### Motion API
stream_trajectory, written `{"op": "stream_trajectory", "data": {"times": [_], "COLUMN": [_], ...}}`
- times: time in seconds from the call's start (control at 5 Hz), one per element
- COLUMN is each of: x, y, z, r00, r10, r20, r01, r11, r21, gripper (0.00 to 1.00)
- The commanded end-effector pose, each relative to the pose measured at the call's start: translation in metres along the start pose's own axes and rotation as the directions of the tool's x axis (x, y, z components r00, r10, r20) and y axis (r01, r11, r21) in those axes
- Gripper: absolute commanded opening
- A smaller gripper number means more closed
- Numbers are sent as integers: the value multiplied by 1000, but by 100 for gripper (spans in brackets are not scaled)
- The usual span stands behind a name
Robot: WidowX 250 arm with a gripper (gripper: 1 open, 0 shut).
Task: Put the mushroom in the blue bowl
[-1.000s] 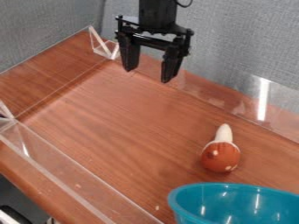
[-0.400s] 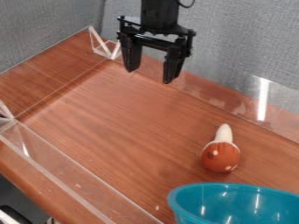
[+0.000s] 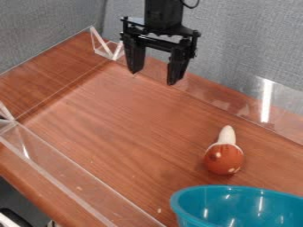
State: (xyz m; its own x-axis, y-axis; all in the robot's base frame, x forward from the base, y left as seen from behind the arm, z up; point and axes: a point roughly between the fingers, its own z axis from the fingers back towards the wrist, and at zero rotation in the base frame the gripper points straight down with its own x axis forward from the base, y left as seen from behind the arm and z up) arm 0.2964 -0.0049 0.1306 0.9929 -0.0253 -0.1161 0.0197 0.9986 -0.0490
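The mushroom [image 3: 222, 155] lies on its side on the wooden table at the right, red-orange cap toward the front, cream stem pointing back. Just in front of it, at the bottom right corner, sits the blue bowl [image 3: 240, 208], partly cut off by the frame, with nothing visible inside. My gripper [image 3: 155, 67] hangs at the back centre of the table, pointing down, its two black fingers spread open with nothing between them. It is well apart from the mushroom, up and to the left of it in the picture.
Low clear plastic walls [image 3: 53, 168] run along the table's left, front and back edges. A grey textured wall stands behind. Bare wood [image 3: 119, 115] lies between the gripper and the mushroom.
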Motion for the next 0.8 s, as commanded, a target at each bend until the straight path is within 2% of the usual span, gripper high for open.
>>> {"op": "stream_trajectory", "data": {"times": [0.0, 0.4, 0.6], "x": [0, -2, -3], "y": [1, 5, 7], "z": [27, 25, 22], "r00": [995, 996, 997], "r10": [4, 14, 13], "r20": [102, 91, 73], "r01": [-4, -13, -13], "r11": [1000, 1000, 1000], "r21": [-6, -6, -1], "gripper": [100, 100, 100]}}
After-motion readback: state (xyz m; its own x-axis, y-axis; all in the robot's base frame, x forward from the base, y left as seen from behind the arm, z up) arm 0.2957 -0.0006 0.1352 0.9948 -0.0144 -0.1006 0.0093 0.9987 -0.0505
